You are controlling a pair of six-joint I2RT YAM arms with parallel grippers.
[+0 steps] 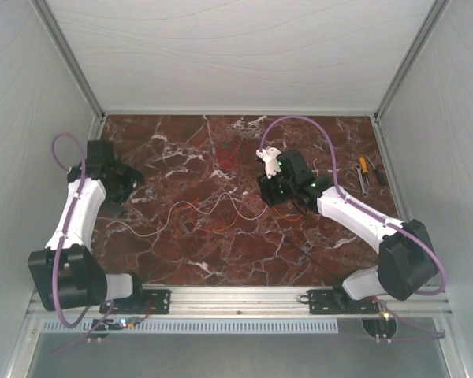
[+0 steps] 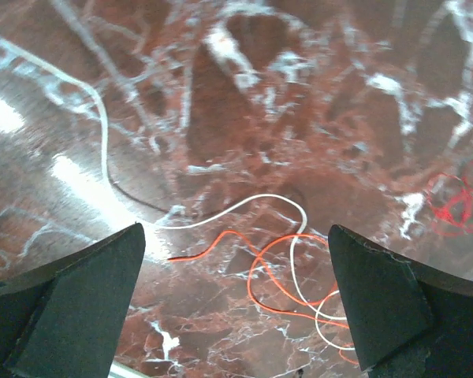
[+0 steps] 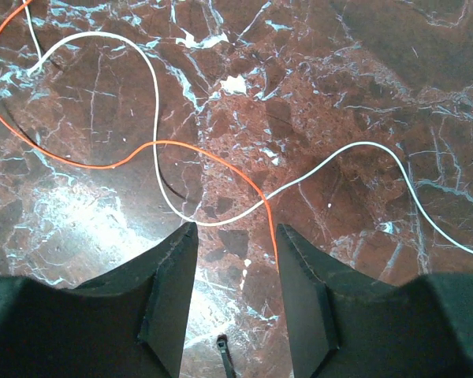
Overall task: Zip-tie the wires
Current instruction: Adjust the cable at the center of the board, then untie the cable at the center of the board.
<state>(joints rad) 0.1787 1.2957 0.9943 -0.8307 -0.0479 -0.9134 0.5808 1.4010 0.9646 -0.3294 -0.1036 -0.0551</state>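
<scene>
Marble tabletop (image 1: pixel 181 157), wires (image 3: pixel 154 144) sprawled left-right

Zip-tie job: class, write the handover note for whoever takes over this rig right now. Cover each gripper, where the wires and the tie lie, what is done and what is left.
Left gripper: wide open, empty, above the table.
Right gripper: jaws partly open, gripping nothing visible.
Wires: loose and unbundled on the marble table. The white wire and orange wire show in both wrist views; the red tangle lies apart.
Zip tie: long and black, on the table at the front right, one end showing low in the right gripper's gap.
Done: nothing tied.
Left: gather the wires, loop the tie round them, cinch it.
</scene>
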